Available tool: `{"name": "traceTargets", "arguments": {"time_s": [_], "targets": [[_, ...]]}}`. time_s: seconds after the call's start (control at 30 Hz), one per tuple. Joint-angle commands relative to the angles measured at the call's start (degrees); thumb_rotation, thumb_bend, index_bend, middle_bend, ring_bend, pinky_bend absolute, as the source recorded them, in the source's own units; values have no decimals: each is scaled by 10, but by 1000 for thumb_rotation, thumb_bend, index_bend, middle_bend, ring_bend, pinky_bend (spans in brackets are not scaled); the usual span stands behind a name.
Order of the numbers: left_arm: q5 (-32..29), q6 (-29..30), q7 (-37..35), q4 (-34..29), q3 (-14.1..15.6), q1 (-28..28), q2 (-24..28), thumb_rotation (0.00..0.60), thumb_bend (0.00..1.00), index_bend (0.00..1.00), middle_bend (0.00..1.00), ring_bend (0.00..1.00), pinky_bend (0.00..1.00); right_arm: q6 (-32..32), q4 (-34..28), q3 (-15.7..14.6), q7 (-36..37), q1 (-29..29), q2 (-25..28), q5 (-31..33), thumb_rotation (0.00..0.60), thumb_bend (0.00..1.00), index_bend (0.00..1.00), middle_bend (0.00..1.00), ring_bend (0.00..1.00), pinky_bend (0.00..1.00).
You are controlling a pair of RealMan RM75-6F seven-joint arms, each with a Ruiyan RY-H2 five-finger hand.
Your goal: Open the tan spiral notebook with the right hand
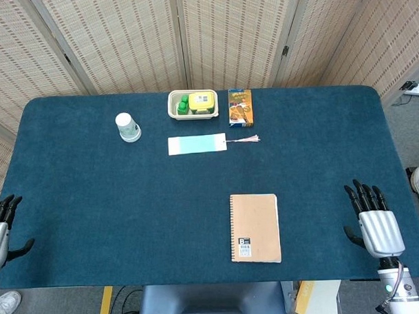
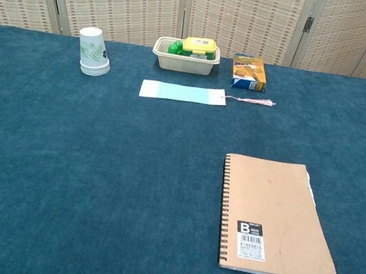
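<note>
The tan spiral notebook (image 1: pixel 255 228) is lying closed and flat on the dark blue table (image 1: pixel 115 215), near the front edge and a little right of centre. Its wire spiral is running down its left side, and a white label with a barcode is sitting at the lower left of the cover. In the chest view the notebook (image 2: pixel 274 216) is showing a few white page edges peeking out along its right and bottom sides.

The right hand (image 1: pixel 371 220) is hovering at the table's right front edge, well apart from the notebook, with its fingers spread and pointing away from the robot, holding nothing. The left hand (image 1: pixel 1 226) is sitting at the far left front edge, only partly in view, fingers likewise apart and holding nothing. Neither hand is appearing in the chest view.

Further back, a pale blue bookmark (image 1: pixel 196 144) with a pink tassel (image 1: pixel 245 139) is lying flat near the table's middle. Behind it, a cream tray (image 1: pixel 173 110) is holding green and yellow items, and just to its right an orange snack box (image 1: pixel 240 107) is lying flat. To the left, a stack of upside-down paper cups (image 1: pixel 128 127) with a green leaf print is standing alone. Woven folding screens (image 1: pixel 226 32) are standing behind the table.
</note>
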Motion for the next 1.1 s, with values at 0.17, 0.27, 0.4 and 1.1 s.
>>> {"name": "traceTargets", "arguments": {"time_s": [0.17, 0.27, 0.4, 1.1], "targets": [[1, 4, 5, -3, 1, 1, -1, 600, 259, 102, 74, 95, 213, 3, 11, 0, -4, 1, -10, -11, 600, 304, 0, 0, 0, 0], [-2, -1, 0, 0, -1, -1, -1, 600, 259, 102, 74, 95, 213, -10, 23, -6, -13, 5, -21, -13, 600, 312, 0, 0, 0, 0], [-17, -12, -11, 10, -6, -5, 1, 600, 260, 102, 74, 96, 212, -50, 29, -11, -53, 18, -40, 3, 600, 329, 0, 0, 0, 0], [-36, -15, -102, 38, -24, 7, 35, 600, 260, 109, 81, 95, 212, -130, 240, 2, -16, 118, -224, -51, 600, 394, 0, 3, 0, 0]]}}
